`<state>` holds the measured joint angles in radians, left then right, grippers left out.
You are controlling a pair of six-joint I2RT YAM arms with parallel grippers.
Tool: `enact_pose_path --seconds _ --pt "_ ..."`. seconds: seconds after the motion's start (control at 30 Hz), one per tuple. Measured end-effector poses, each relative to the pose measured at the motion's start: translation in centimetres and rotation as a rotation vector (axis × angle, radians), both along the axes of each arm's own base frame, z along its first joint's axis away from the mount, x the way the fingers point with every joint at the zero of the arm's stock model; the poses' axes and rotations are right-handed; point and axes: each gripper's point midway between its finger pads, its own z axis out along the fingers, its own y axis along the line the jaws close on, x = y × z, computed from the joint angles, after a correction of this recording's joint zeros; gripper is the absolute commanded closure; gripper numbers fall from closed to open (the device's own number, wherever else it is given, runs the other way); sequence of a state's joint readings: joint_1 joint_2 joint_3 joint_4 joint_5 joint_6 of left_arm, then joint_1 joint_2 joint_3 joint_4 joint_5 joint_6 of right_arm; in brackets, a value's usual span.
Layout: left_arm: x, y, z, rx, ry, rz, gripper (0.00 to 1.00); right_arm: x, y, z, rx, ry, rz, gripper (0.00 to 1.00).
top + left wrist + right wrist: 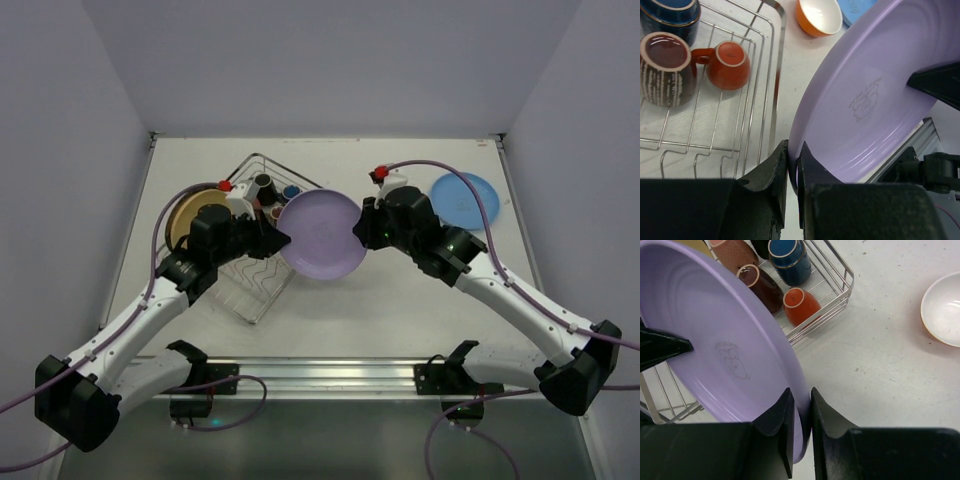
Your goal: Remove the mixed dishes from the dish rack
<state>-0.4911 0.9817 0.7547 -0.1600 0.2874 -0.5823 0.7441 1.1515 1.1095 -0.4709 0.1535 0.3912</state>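
Your left gripper (792, 165) and right gripper (801, 410) both clamp the lavender plate (320, 235) by its rim; check the right one's solid before loosening the left.

Lavender plate (322, 234): mid-view, face turned up toward the camera, between the two grippers, overlapping the rack's right edge.
Left gripper (284, 240): at the plate's left rim.
Right gripper (361, 228): at its right rim.
Rack (262, 296): left of centre, askew on the table (400, 310).
Black mug (263, 183): at the rack's far end.
Blue-lined mug (291, 191): just beside the black mug.
Yellow plate (195, 208): at the rack's left side, partly hidden by the left arm.
Blue plate (465, 198): flat on the table, far right.
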Motion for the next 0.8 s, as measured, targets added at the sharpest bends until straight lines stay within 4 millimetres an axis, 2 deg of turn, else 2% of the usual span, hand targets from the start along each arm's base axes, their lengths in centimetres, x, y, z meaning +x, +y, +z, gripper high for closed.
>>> enact_pose_path --seconds 0.1,0.17,0.27,0.3,0.33,0.37,0.43,0.47,0.53,0.6,0.7,0.8 --pt "0.4 0.7 -0.6 0.024 0.015 0.041 1.00 0.2 0.6 0.2 -0.026 0.006 -0.012 0.91" --pt "0.5 0.9 -0.8 0.034 0.018 0.053 1.00 0.2 0.7 0.2 -0.040 0.002 -0.023 1.00" --pt "0.5 1.1 -0.9 0.040 0.018 0.060 1.00 0.2 0.6 0.2 -0.047 -0.001 -0.033 1.00" --pt "0.4 1.1 -0.8 0.041 0.016 0.062 0.93 0.2 0.6 0.2 -0.046 -0.002 -0.034 1.00" --pt "0.5 1.2 -0.7 0.042 0.011 0.065 0.75 0.1 0.6 0.3 -0.044 -0.004 -0.033 1.00" --pt "0.5 1.3 -0.6 0.044 0.004 0.067 0.64 0.2 0.6 0.3 -0.041 -0.006 -0.033 1.00" --pt "0.8 1.7 -0.5 0.062 -0.020 0.084 0.30 0.3 0.5 0.5 -0.031 -0.008 -0.039 1.00" --pt "0.9 1.9 -0.4 0.068 -0.027 0.093 0.02 0.5 0.0 0.5 -0.030 -0.006 -0.051 1.00" --pt "1.1 2.1 -0.3 0.077 -0.038 0.108 0.00 1.2 -1.2 0.4 -0.014 0.008 -0.081 1.00" --pt "1.1 2.4 -0.4 0.101 -0.042 0.114 0.00 2.1 -3.2 0.1 0.019 0.025 -0.133 1.00" --pt "1.4 3.4 0.2 0.160 -0.062 0.141 0.00 3.3 -7.8 -0.5 0.109 0.047 -0.245 1.00" --pt "1.6 5.3 1.8 0.222 -0.105 0.208 0.00 3.9 -13.4 -1.0 0.199 0.048 -0.416 1.00"
